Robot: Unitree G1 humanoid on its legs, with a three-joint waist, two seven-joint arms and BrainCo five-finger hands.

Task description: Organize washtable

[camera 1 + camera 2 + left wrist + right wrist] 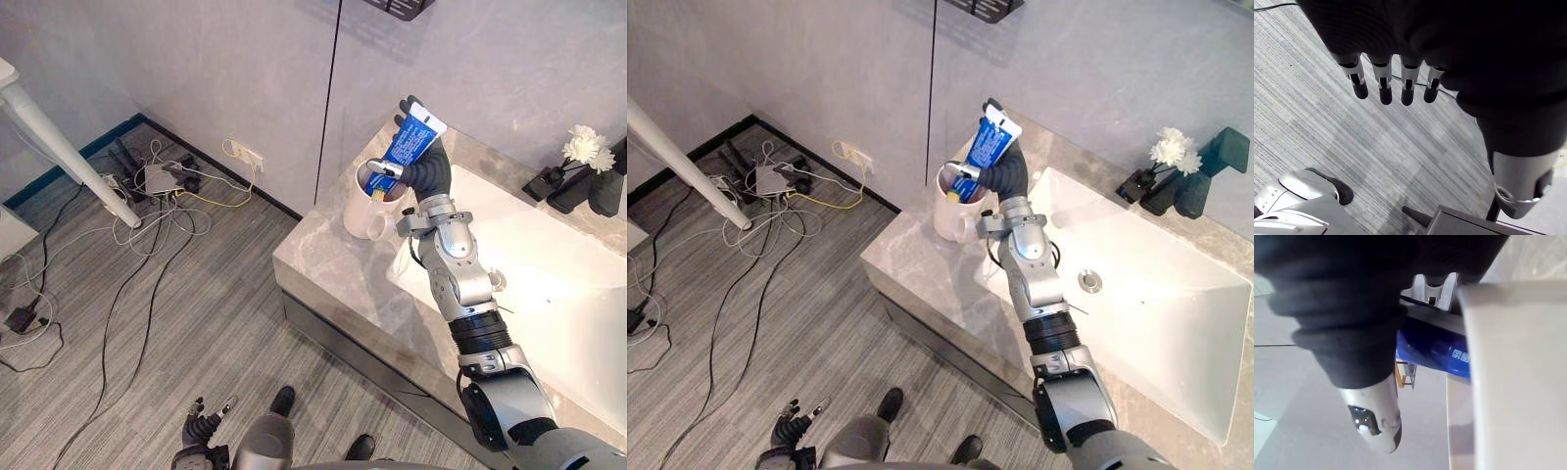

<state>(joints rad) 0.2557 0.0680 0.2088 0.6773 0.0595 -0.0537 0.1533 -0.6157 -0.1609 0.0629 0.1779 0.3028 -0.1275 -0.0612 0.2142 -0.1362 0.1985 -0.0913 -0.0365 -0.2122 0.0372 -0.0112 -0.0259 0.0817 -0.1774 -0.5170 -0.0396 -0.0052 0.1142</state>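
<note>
tube (pixel 408 144) blue/wht | mug (pixel 363 214) wht | washtable (pixel 323 269) gry marbled | floor (pixel 196 313) gry striped

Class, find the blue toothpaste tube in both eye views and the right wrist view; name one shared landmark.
Left eye view: blue plastic toothpaste tube upper centre-right, lower end in the white ceramic mug, gripped by the right robot hand.
Right eye view: tube upper centre.
Right wrist view: tube beside the mug's wall.
Shared landmark: the mug.
</note>
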